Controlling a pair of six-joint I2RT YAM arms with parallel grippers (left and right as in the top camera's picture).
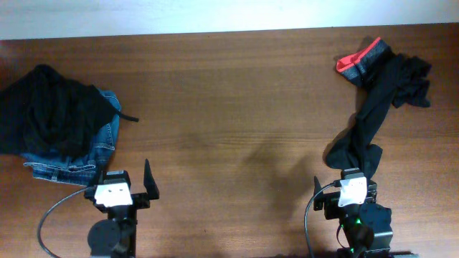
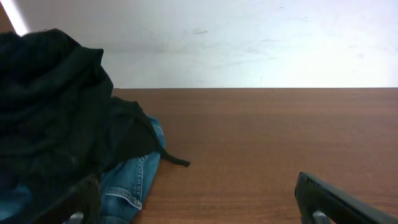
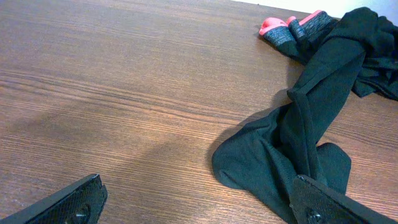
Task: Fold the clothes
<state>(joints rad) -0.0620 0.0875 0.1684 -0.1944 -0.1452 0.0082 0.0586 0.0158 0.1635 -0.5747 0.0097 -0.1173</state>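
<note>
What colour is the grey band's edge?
The edge is red, seen best in the right wrist view.

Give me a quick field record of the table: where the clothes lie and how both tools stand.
left pile: black bundle heaped on jeans, unfolded
right pile: long black garment strung out, red-edged piece at its far end
left tool: open, empty, beside the jeans
right tool: open, empty, by the long garment's near end
folded: none

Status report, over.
Left tool open, right tool open, empty. Black pile on jeans left; long black garment and red-edged piece right, unfolded. Nothing blocking.
</note>
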